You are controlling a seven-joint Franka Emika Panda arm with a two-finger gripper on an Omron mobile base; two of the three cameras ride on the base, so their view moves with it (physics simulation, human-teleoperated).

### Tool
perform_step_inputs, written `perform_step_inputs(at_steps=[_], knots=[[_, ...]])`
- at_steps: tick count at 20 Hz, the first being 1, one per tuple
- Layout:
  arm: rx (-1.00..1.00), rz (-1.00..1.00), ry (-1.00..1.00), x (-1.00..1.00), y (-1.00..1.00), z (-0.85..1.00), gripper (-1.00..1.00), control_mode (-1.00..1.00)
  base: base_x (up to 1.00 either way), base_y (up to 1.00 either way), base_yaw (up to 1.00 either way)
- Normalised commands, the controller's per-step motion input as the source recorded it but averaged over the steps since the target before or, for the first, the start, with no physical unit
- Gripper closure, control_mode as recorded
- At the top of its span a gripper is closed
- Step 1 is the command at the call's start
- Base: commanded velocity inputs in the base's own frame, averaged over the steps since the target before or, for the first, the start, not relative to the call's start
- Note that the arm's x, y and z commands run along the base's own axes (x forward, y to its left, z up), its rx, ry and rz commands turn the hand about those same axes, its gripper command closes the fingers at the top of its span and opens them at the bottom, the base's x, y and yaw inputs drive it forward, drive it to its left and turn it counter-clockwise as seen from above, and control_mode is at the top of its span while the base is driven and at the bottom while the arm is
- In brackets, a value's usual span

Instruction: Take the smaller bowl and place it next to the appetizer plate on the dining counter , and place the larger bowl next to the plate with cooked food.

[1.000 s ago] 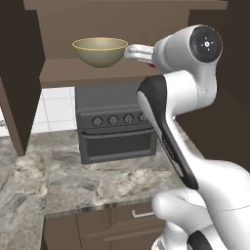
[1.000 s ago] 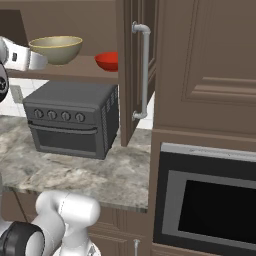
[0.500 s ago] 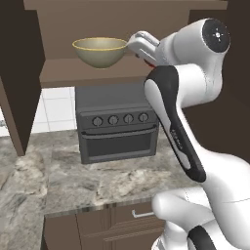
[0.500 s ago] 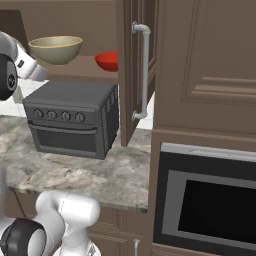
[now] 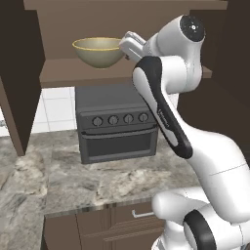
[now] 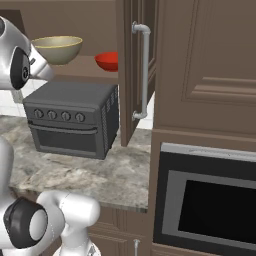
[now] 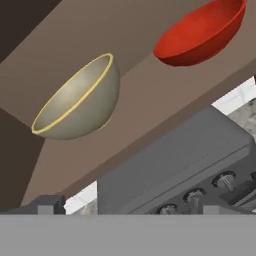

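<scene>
Bowls are what I am after, and both sit on the open cabinet shelf (image 6: 95, 70), my landmark for everything that follows. Below the shelf lies a grey marbled counter (image 5: 97, 185), and a dark grey toaster oven (image 5: 114, 124) stands on it directly beneath the shelf, four knobs in a row across its front. To the right of the shelf the cabinet door (image 6: 135, 70) stands swung open, its long silver handle facing me, and a built-in oven (image 6: 210, 200) sits lower right of that. My white arm (image 5: 171, 107) rises from below and bends up to shelf height. On the shelf's left part rests the larger bowl (image 5: 99, 52), olive-beige with a gold rim, upright. The smaller bowl (image 6: 108, 61), glossy red, sits upright on the shelf to the larger bowl's right, well apart from it and near the open door. My gripper (image 7: 122, 204) hangs level with the shelf's front edge, just right of the larger bowl, its two dark tips spread wide and holding nothing.
</scene>
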Motion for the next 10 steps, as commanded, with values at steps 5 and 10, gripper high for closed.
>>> perform_step_inputs(at_steps=[5, 10], knots=[[0.01, 0.0, -0.04, 0.25, 0.0, 0.0, -1.0, -1.0, 0.0, 0.0, 0.0], [0.08, 0.0, 0.0, 0.6, 0.0, 0.0, -1.0, -1.0, 0.0, 0.0, 0.0]])
